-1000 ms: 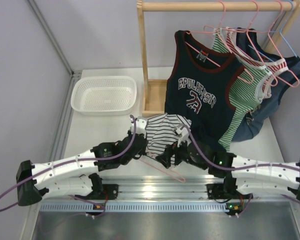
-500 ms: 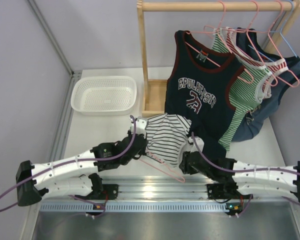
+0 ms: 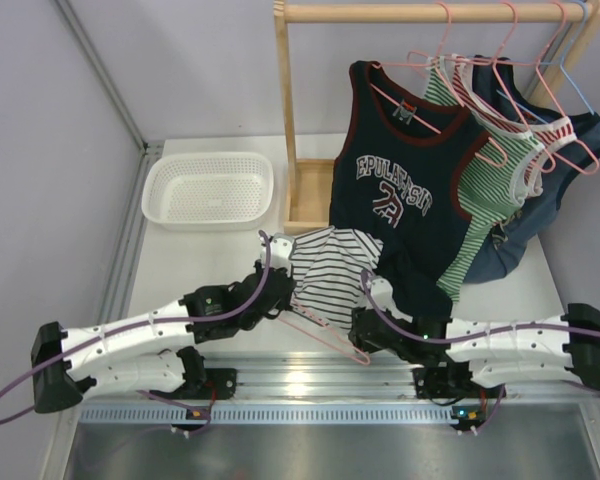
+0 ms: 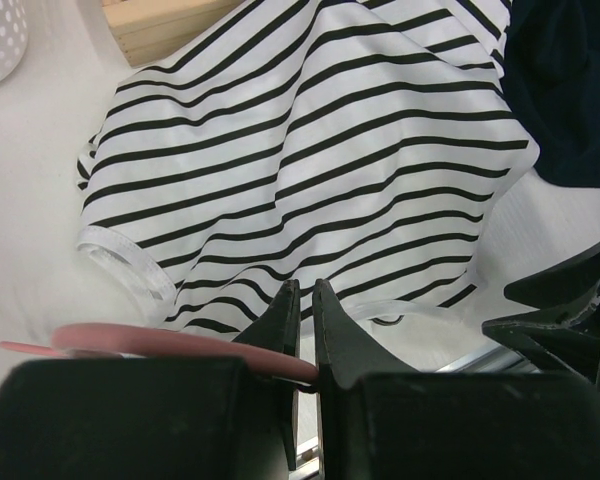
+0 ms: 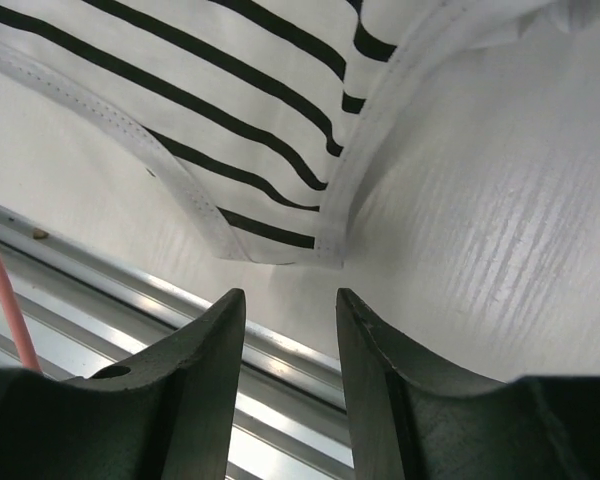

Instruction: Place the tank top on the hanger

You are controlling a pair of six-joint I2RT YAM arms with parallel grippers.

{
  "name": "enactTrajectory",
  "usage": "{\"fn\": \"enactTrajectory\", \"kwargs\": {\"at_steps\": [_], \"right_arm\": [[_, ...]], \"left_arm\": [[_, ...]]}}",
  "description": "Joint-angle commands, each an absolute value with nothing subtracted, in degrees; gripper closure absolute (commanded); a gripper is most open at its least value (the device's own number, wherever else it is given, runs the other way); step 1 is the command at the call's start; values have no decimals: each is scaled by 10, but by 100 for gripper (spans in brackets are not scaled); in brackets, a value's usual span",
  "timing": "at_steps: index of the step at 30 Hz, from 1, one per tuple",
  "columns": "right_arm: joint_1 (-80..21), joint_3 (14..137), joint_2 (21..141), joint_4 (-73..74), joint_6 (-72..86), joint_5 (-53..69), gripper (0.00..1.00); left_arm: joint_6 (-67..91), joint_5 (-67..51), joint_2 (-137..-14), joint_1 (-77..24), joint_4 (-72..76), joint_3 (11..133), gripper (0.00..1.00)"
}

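The tank top point(image 3: 330, 268) lies crumpled on the desk point(image 3: 205, 275). At its near-left edge, the left gripper point(image 4: 305, 300) clamps the hanger point(image 4: 180, 342), likely steadying it. The right gripper point(image 5: 288, 312) stands parted and empty before its shoulder strap, apparently ready to pinch fabric.

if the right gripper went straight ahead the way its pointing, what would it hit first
Most likely the tank top: its shoulder strap lies straight ahead of the right gripper, whose jaws are open. Depth is unclear, so it might touch the table just short of the strap.
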State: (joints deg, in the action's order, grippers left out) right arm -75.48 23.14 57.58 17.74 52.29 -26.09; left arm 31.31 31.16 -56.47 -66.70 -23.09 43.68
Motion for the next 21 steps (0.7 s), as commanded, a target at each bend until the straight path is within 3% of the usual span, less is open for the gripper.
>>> {"fn": "enactTrajectory", "kwargs": {"at_steps": [1, 21], "right_arm": [[-769, 263, 602, 141, 529, -283, 58], [-773, 313, 718, 127, 556, -301, 57]], "left_arm": [[303, 320, -545, -667, -200, 433, 100], [301, 314, -530, -667, -197, 421, 100]]}}
